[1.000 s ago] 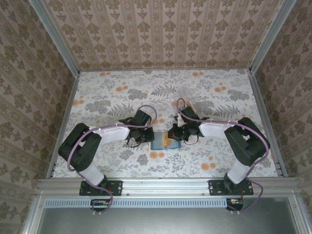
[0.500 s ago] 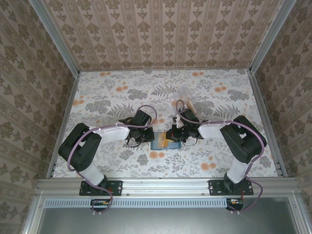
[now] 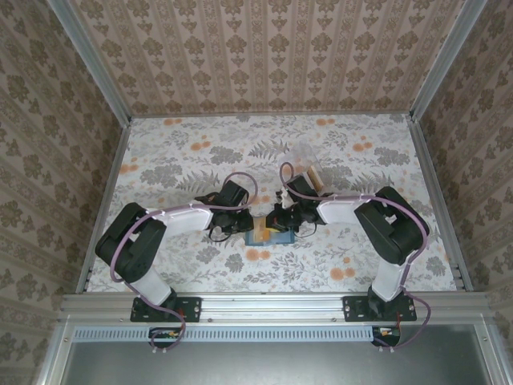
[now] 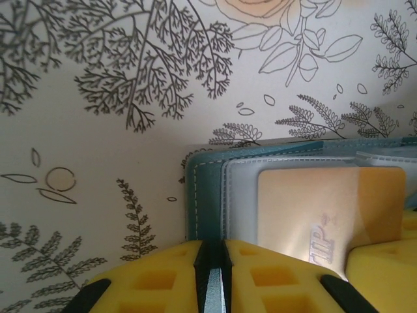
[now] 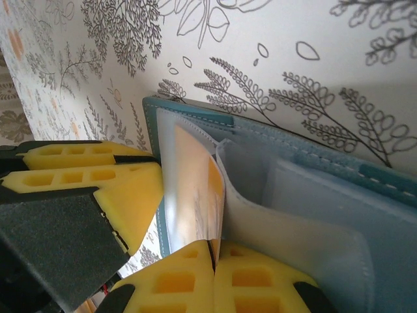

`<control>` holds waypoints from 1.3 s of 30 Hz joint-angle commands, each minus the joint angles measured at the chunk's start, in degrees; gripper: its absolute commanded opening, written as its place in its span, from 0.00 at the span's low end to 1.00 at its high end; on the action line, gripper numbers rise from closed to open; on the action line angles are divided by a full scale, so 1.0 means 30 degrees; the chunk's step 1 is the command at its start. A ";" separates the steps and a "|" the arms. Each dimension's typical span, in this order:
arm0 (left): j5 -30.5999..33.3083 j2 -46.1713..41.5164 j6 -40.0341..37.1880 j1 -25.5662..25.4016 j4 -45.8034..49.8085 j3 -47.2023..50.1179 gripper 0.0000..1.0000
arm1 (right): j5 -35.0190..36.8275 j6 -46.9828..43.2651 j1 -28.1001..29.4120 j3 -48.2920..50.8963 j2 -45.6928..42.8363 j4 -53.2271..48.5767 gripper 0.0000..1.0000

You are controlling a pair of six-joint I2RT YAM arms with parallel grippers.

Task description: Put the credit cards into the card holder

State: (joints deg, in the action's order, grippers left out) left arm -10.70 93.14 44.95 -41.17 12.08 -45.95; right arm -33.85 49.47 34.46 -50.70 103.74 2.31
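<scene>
Both arms fold low, elbows out, forearms angled inward toward each other. Left gripper (image 4: 212,253) jaws nearly together, a thin slit between. Right gripper (image 5: 213,251) jaws pressed closed. The two grippers sit just beside each other.

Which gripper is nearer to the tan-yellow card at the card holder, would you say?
Right. The right gripper pinches the tan-yellow card at its edge; the left gripper is at the card holder edge beside it.

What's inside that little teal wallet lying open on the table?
A tan-yellow card shows through a clear pocket of the wallet. Yellow pincer pads cover the card's lower edge, and the other pockets overlap, so more cards there can't be ruled out.
</scene>
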 commanded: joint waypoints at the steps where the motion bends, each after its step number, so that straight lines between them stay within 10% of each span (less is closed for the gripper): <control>1: 0.0428 0.0557 -0.0129 -0.0135 0.0992 0.0219 0.20 | 0.0939 -0.0458 0.0760 -0.0817 0.0696 -0.1540 0.06; 18: 0.0237 0.0739 -0.0101 -0.0135 0.0750 0.0322 0.17 | 0.3784 -0.2018 0.0760 -0.2224 -0.0789 -0.6682 0.29; 27: 0.0048 0.0739 -0.0108 -0.0133 0.0604 0.0267 0.17 | 0.3206 -0.2055 0.0891 -0.2660 -0.0063 -0.6416 0.07; 39: 0.0234 0.0498 0.0079 -0.0106 0.0571 0.0377 0.32 | 0.1918 -0.1598 0.1196 -0.3320 0.0850 -0.5188 0.07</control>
State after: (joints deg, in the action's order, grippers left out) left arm -11.29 93.12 45.01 -41.23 10.94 -45.95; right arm -25.98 43.72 37.52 -59.27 105.25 -14.57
